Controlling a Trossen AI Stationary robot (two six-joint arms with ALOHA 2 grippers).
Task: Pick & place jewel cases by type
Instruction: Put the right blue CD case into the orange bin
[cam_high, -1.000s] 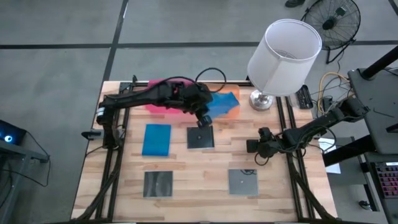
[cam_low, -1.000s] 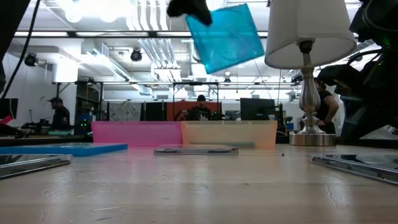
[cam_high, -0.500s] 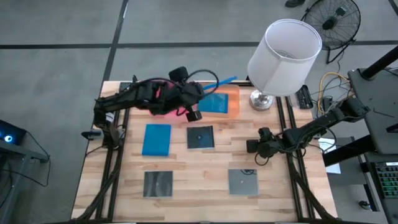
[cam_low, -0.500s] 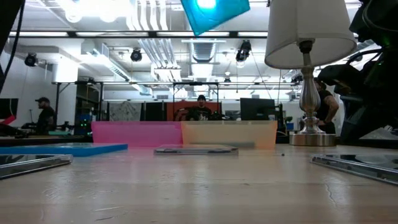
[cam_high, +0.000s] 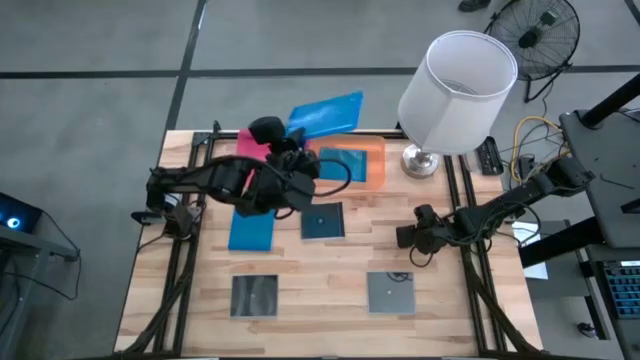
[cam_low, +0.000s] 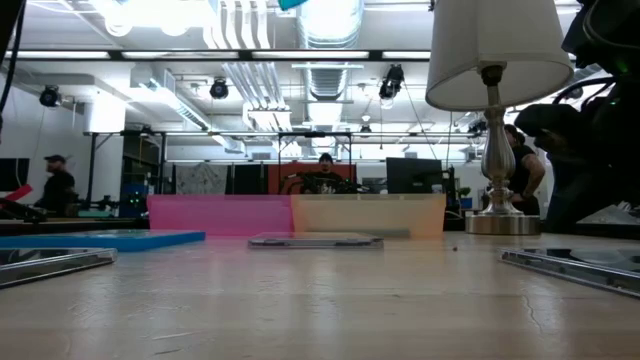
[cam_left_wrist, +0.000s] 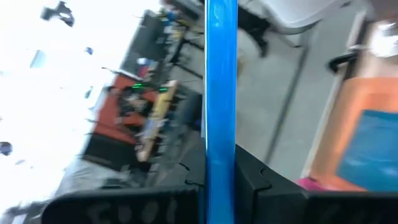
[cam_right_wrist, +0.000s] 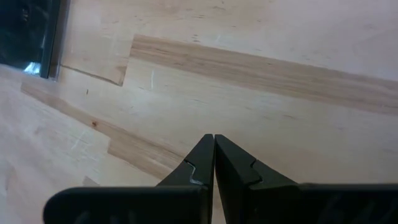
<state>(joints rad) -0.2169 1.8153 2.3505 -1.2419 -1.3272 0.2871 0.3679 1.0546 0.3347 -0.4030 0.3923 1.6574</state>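
My left gripper (cam_high: 296, 135) is high above the far middle of the table, shut on a bright blue jewel case (cam_high: 326, 113) that shows edge-on in the left wrist view (cam_left_wrist: 221, 93). Another blue case (cam_high: 346, 165) lies in the orange tray (cam_high: 376, 165), beside the pink tray (cam_high: 246, 143). A third blue case (cam_high: 250, 225) lies flat on the table. Three dark cases (cam_high: 322, 220), (cam_high: 254, 295), (cam_high: 390, 292) also lie flat there. My right gripper (cam_high: 405, 236) is low over the right side, shut on nothing (cam_right_wrist: 213, 149). My left gripper pinches the blue case's two flat faces between its two fingers (cam_left_wrist: 255, 183), at the case's near edge (cam_left_wrist: 221, 171). The fingers point roughly level toward the table's far side. The case juts out past them, tilted, lifted clear of table and trays.
A table lamp with a white shade (cam_high: 458, 92) stands at the far right, next to the orange tray. Bare wood lies between the flat cases and along the near edge (cam_high: 320, 330). People show in the room beyond (cam_low: 320, 180).
My left gripper has risen and drawn toward the table's left, rolling its wrist as it went. The blue case it holds has swung up from over the orange tray, out of the low view's top, and now points toward the far edge.
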